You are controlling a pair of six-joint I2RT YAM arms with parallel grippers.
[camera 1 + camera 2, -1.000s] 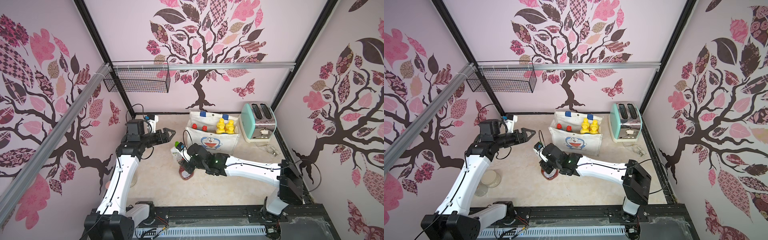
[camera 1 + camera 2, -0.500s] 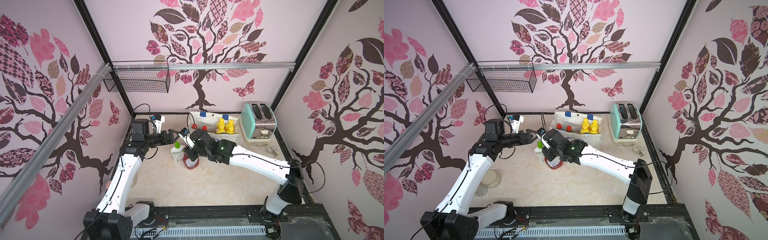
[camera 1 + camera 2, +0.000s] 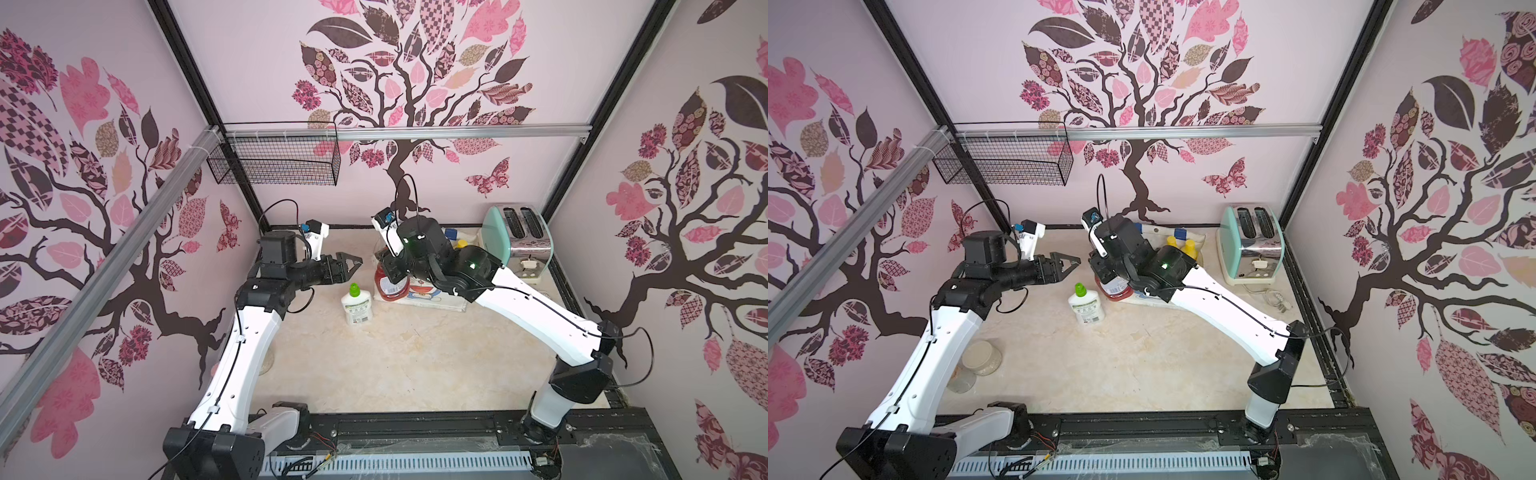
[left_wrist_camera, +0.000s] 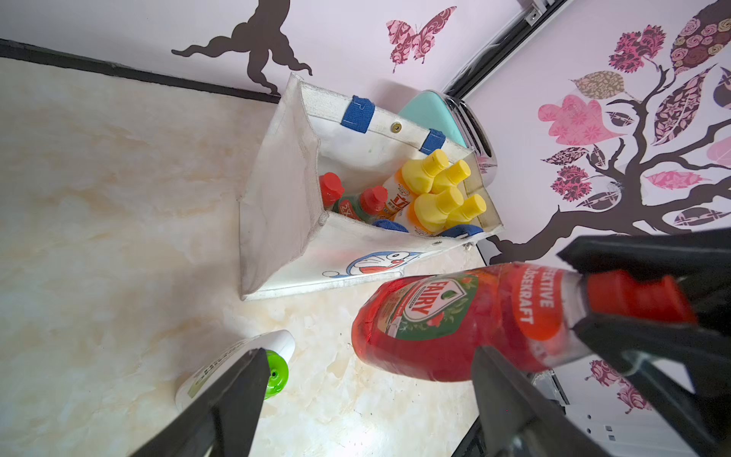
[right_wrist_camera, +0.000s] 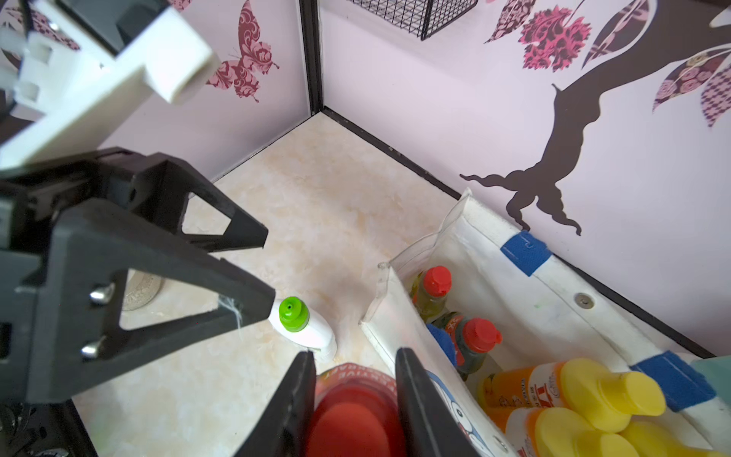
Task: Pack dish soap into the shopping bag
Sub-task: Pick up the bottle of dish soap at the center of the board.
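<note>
Red bottle (image 4: pixel 455 320) now aloft — "FAIRY" left-wrist only

The red dish soap bottle (image 4: pixel 455 324) is glossy, translucent plastic with a shiny printed label; the shopping bag (image 4: pixel 277 205) is matt white woven cloth. The counter (image 4: pixel 99 198) looks smooth and marble-patterned, and the toaster (image 3: pixel 523 241) pairs glossy mint with polished metal.

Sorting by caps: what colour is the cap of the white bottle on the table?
The cap is bright green; the right wrist view shows it best.

Mint-green toaster (image 3: pixel 519 245) in corner, black wire basket (image 3: pixel 274 162) high up
</note>
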